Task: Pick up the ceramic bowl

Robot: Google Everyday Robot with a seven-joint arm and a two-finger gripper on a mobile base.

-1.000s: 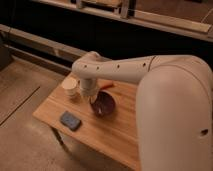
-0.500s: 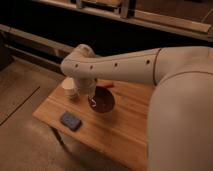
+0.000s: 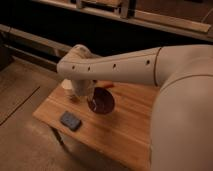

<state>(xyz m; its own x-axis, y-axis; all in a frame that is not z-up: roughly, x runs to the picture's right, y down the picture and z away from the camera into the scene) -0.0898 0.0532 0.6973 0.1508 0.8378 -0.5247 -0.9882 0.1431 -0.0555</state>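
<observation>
The ceramic bowl is small, round and dark purple-maroon, and is held over the middle of the wooden table. My white arm reaches in from the right, with its wrist over the table's far left part. My gripper hangs below the wrist, right at the bowl's left rim. The wrist hides part of the bowl's left edge.
A pale cream cup stands at the table's far left, partly behind my wrist. A flat blue-grey block lies near the front left edge. A dark shelf or bench runs behind the table. Bare floor lies to the left.
My arm has risen and moved slightly sideways over the table, and the gripper has stayed by the bowl's left rim. The bowl has been lifted a little; the cup and block have not moved.
</observation>
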